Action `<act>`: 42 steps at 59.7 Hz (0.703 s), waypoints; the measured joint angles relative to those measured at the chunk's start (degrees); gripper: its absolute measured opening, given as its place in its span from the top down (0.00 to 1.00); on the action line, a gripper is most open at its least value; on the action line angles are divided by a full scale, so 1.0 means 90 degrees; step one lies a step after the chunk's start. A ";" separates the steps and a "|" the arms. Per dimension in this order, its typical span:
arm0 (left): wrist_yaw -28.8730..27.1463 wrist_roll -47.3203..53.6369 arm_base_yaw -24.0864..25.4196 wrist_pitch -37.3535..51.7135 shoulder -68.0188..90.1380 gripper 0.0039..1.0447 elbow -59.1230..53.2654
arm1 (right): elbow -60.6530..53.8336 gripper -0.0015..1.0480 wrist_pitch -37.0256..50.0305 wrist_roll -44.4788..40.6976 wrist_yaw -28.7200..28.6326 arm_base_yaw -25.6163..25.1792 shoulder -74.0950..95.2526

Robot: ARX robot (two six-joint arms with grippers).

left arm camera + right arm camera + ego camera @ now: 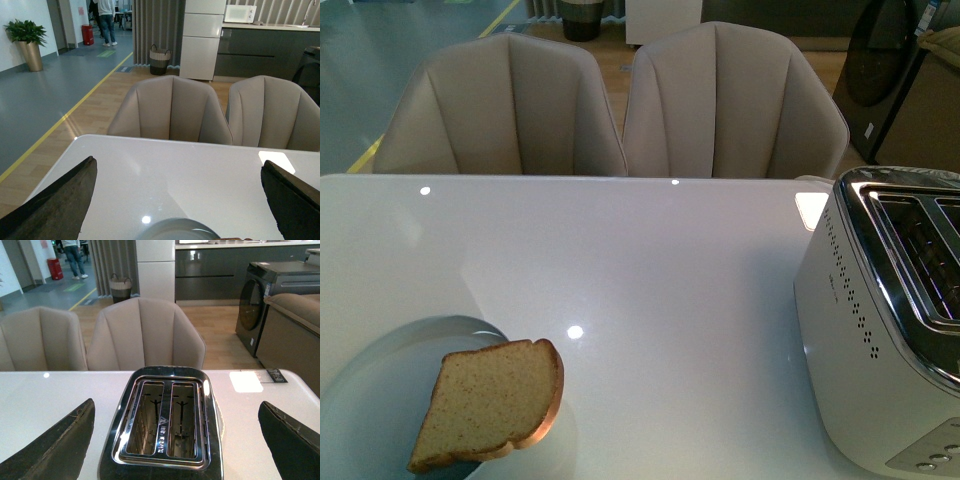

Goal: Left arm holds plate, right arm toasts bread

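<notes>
**Both claws spread, bread lying on the plate at the near left**

In the left wrist view, the left gripper [178, 161] stood with its dark wedge fingers [55, 205] spread wide and nothing gripped between them. Between those fingers, closest to the camera, showed the far rim of the plate [175, 231]. The white table [200, 175] ran beyond it to two beige chairs [170, 110] at the far edge.

The right gripper [176, 403] was likewise released, its fingers [55, 445] set well apart and grasping nothing. Between them sat the toaster [165, 420], its two chrome-rimmed slots facing upward.

The front view showed neither arm. There the plate [370, 385] lay at the near left corner of the table [650, 260], partly cut off by the frame. The bread [490, 400] rested on it toward its right side, with the rounded crust end pointing far and right. Whether the slice overhung the rim I could not tell. The toaster [865, 340] stood at the near right of the table, well apart from the plate, and bare tabletop lay between them.
</notes>
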 joint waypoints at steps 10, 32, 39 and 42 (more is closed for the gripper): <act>0.0000 0.0000 0.0000 0.0000 0.0000 0.06 0.0000 | 0.0000 0.09 0.0000 0.0000 0.0000 0.0000 0.0000; 0.0002 0.0000 0.0000 0.0000 0.0000 0.06 0.0000 | 0.0002 0.09 0.0000 0.0000 0.0000 0.0000 0.0000; 0.0002 0.0000 0.0000 0.0000 0.0000 0.06 0.0000 | 0.0002 0.09 0.0000 0.0000 0.0000 0.0000 0.0000; 0.0000 0.0000 0.0000 0.0000 0.0000 0.06 0.0000 | 0.0000 0.09 0.0000 0.0000 0.0000 0.0000 0.0000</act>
